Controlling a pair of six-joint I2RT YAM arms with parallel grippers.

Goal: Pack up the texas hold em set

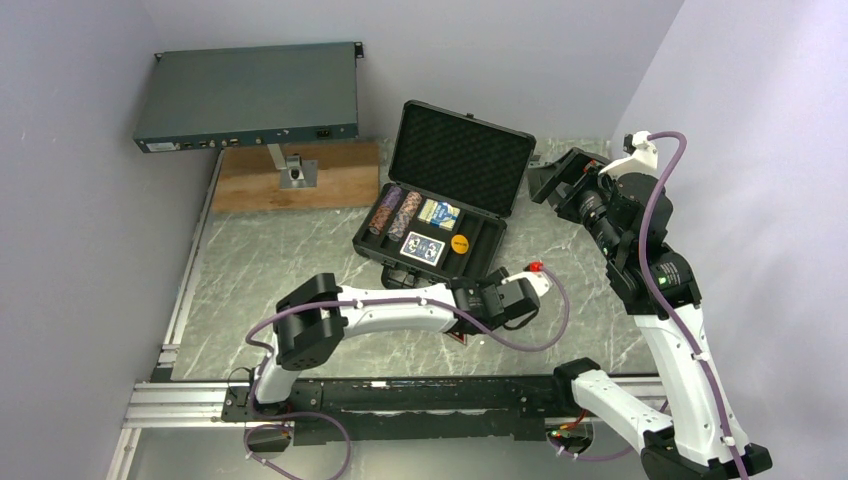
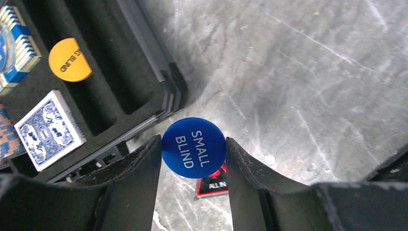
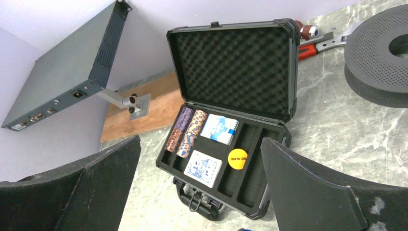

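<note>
Blue button (image 2: 193, 147) sits clamped by its edges in my left tool (image 2: 192, 144), which is about half closed on it, with the words SMALL BLIND facing the wrist camera. It hangs over the counter (image 2: 298, 72), just outside the front wall of the open case (image 3: 231, 67). The foam slots are up and to the left in the wrist view, and the orange button (image 2: 70, 59) lies in one of them.

To do this step well, I think I must first carry the button over the rim. The grip must be firm, because the disc looks thin and smooth and may swivel. Then I lower it into the free slot beside the orange one and let go only there.

A red ALL IN button (image 2: 211, 185) lies on the counter under the tool, not yet packed. My right tool (image 3: 199, 140) is fully open, holds nothing, and stands beside the lid, facing the case.
</note>
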